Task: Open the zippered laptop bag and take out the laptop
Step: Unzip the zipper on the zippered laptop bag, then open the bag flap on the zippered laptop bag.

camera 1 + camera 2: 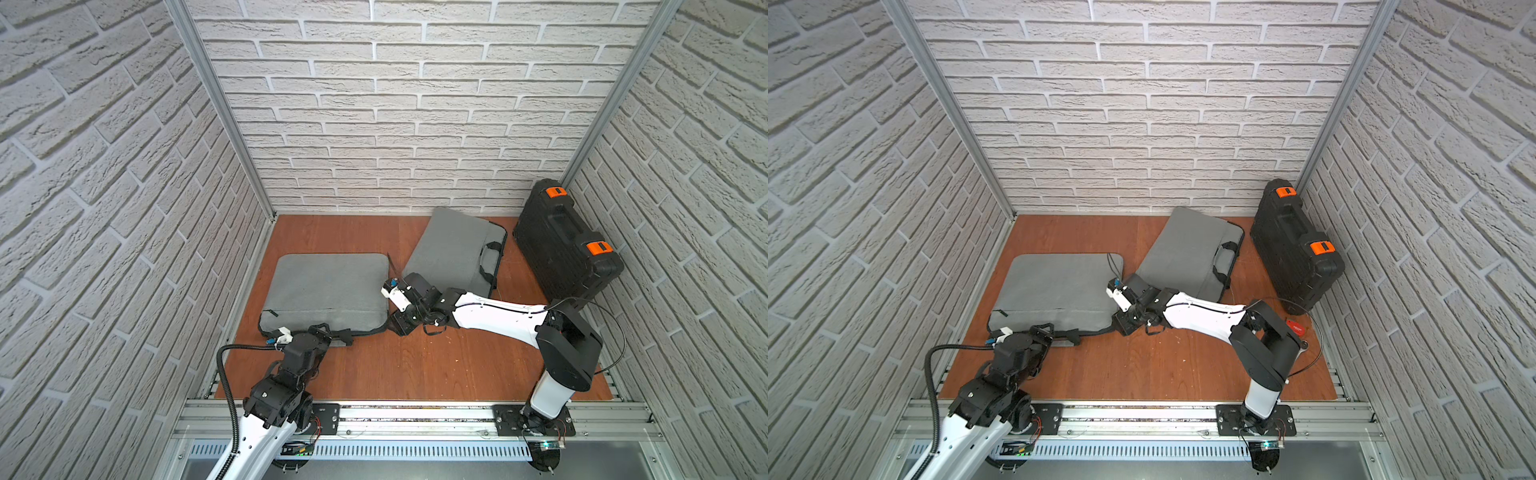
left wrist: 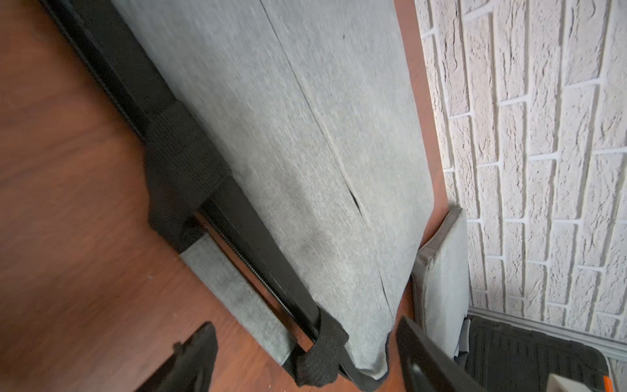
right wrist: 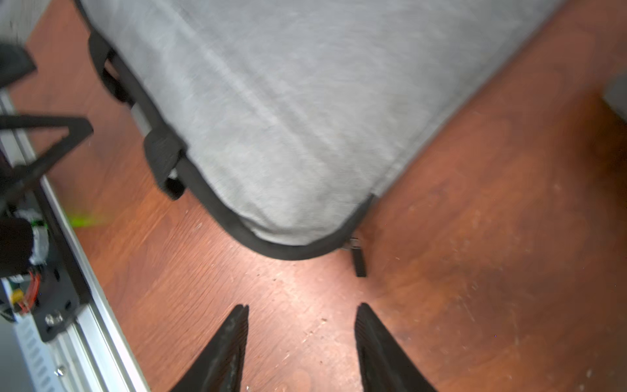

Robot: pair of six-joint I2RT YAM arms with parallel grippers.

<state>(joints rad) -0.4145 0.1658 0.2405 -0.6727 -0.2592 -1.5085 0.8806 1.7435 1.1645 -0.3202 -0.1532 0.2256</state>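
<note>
Laptop bag (image 1: 328,286): where is it? (spotter)

In both top views it lies flat by the left edge of the table (image 1: 415,365), zip side facing the front edge. Left wrist view: my left gripper (image 2: 305,324) gapes wide over the handle strap (image 2: 322,353), gripping nothing. If I close there I'd likely catch strap rather than bag, and the bag could slide. (me)

And the right? (spotter)

Right wrist view: my right gripper (image 3: 302,306) is parted and empty, short of the zipper pull (image 3: 358,259), which lies on the wood at the bag's front corner. It's small and flat, so I could pinch the black binding (image 3: 217,210) instead. (me)
</note>
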